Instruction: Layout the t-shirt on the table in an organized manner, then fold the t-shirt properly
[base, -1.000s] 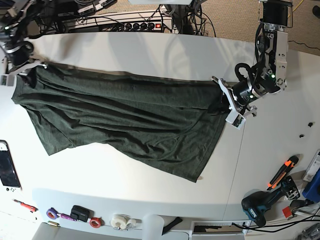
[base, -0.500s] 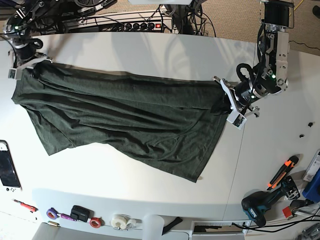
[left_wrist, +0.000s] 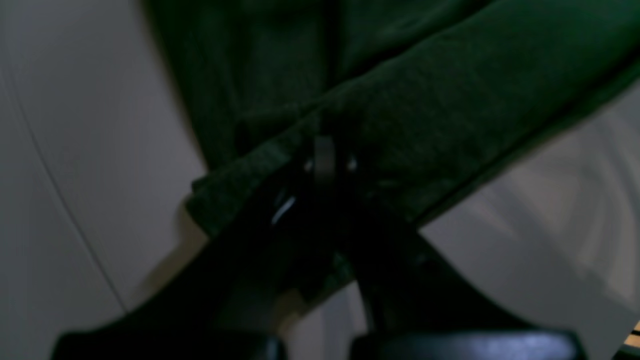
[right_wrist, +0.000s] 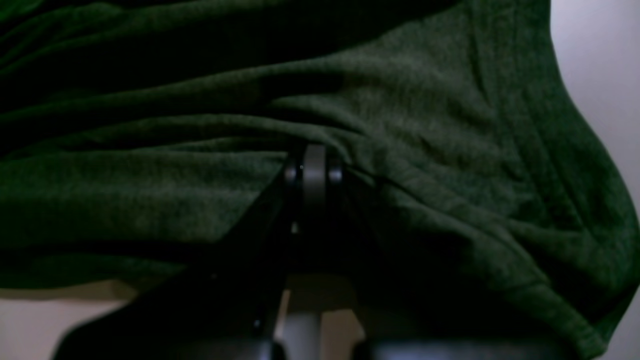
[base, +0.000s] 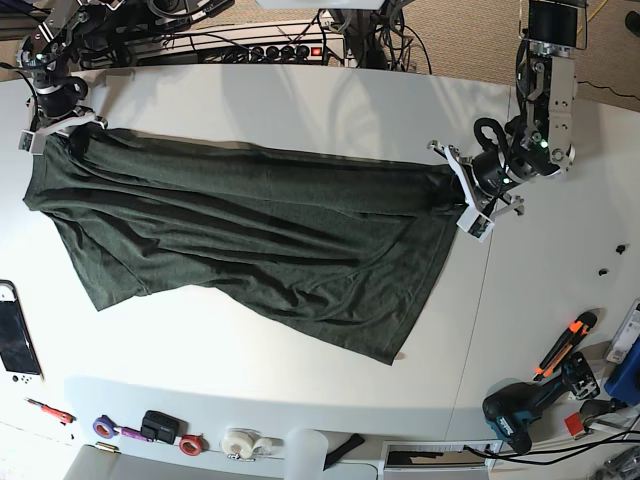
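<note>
Currently: the t-shirt (base: 250, 240) is stretched across the bench (base: 300, 100)
Left hand (base: 462, 196): clamped on one cloth edge
Right hand (base: 52, 135): clamped on the opposite corner
Advice: tension is best kept even while wrinkles are flattened

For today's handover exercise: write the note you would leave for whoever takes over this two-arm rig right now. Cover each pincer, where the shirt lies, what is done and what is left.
Left pincer: shut on the t-shirt's edge, at the base view's right end.
Right pincer: shut on the t-shirt at the far-left corner.
T-shirt: stretched between the two pincers along its far edge, the rest lying on the table, wrinkled, with the near edge running on a slant.
Done: garment gripped at both ends and pulled out lengthwise.
Left: flatten it, square the near edge, then every fold.
</note>
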